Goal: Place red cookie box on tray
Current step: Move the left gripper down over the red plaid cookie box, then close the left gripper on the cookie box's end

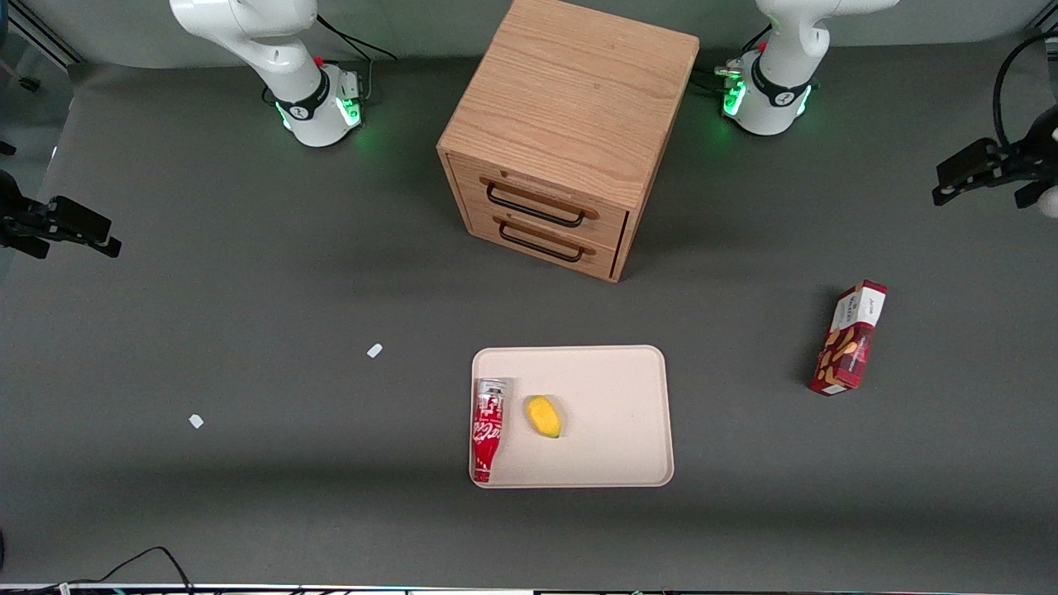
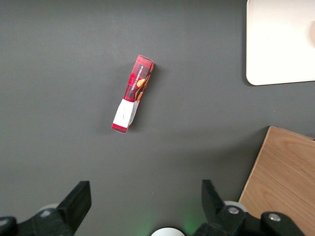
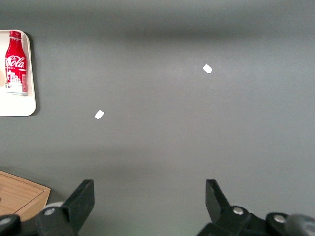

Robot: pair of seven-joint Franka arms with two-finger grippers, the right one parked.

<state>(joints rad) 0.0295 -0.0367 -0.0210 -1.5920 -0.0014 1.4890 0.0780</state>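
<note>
The red cookie box [image 1: 851,339] rests on the grey table toward the working arm's end, well apart from the tray [image 1: 612,397]. It is dark red with a white end panel and tan cookie pictures; the white end points away from the front camera. In the left wrist view the red cookie box [image 2: 133,93] shows whole, with a corner of the tray [image 2: 280,44] off to one side. My gripper [image 1: 950,182] hangs above the table, farther from the front camera than the box. The gripper [image 2: 145,191] is open with nothing between its fingers.
A red-and-white soda bottle [image 1: 488,430] and a small yellow item [image 1: 544,416] lie on the tray. A wooden drawer cabinet [image 1: 562,132] stands farther from the front camera than the tray. Two white scraps [image 1: 374,350] [image 1: 196,421] lie toward the parked arm's end.
</note>
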